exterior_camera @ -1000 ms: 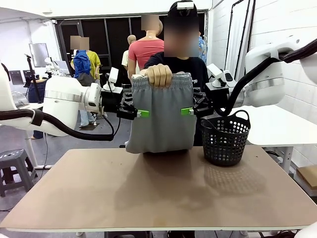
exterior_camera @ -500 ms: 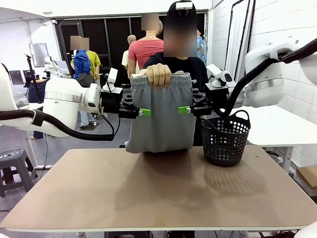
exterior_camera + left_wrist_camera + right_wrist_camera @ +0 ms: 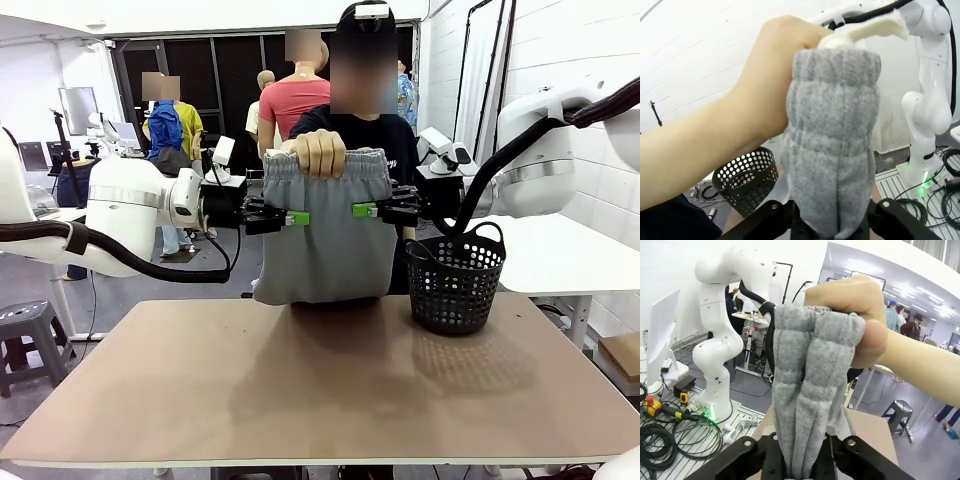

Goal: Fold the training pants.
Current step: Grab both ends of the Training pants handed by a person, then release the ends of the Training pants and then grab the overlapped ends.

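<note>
Broad brown desk across the foreground. Above its far edge, the training pants: grey, hanging upright, lower end down around the desk's far edge, contact there impossible to tell. Gathered waistband bunched at the top in the person's hand. On the desk just to the right, a black mesh basket, close beside the cloth's edge.

Left gripper in from the left, pinching the pants a little below the waistband, green pads on the cloth. In the left wrist view, grey fabric squeezed between the two fingers. Right gripper in from the other side, pinching the pants at about the same height.

Likely trouble from here:
- Only a shallow bite on soft, bunched cloth, so could slip from either gripper upon release by the hand, dropping one side into a skewed hang.
- Could also hold just one layer, letting the back layer sag.
- Pulling outward before release would strain against the hand.
- Lowering beside the basket could snag cloth on its rim or nudge it aside.
</note>
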{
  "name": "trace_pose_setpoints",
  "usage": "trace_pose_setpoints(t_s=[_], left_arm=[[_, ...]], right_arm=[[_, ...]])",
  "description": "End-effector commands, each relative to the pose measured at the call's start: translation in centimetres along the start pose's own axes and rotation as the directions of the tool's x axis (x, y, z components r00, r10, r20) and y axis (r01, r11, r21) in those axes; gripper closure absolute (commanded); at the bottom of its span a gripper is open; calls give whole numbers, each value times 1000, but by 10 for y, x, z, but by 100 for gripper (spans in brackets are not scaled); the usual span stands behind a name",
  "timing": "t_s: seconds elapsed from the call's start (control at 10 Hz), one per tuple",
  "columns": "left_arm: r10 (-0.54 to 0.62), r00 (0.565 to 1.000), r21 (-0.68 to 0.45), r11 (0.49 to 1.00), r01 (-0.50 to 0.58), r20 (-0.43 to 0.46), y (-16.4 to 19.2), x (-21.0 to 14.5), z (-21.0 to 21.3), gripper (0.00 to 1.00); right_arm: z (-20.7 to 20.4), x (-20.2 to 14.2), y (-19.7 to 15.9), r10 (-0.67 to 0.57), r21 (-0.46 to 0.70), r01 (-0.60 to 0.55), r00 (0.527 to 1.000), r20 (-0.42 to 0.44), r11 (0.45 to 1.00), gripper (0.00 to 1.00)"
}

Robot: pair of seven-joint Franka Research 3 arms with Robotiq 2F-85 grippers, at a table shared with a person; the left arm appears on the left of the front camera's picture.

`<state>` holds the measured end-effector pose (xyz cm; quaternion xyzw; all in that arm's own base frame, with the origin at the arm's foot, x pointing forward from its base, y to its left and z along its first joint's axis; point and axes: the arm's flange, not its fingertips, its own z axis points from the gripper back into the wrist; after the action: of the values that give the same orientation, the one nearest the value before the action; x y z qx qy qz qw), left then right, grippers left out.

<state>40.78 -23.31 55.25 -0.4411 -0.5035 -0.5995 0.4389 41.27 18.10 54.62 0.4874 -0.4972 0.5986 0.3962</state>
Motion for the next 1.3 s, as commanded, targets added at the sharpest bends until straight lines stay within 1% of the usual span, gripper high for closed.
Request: trace_pose_setpoints(t_s=[0.0,0.1,0.4,0.5,0.6,1.2], left_arm=[[32,998,7,999,-32,63,0,-1,1,100],[55,995,15,998,-56,85,0,-2,0,100],[71,992,-3,998,-71,101,3,-6,2,100],[36,993,3,999,-37,114,2,-7,5,100],[47,998,5,999,-47,51,3,-10,2,100],[47,998,5,999,-47,51,3,-10,2,100]], right_arm=[[-3,1,-4,-39,-12,40,999,19,999,100],[-3,0,-6,-55,-16,55,998,15,998,100],[-7,0,-12,-71,-23,71,997,7,997,100],[-12,0,-19,-77,-9,77,997,-22,997,100],[0,-5,-2,-51,-5,51,999,-6,999,100],[0,-5,-2,-51,-5,51,999,-6,999,100]])
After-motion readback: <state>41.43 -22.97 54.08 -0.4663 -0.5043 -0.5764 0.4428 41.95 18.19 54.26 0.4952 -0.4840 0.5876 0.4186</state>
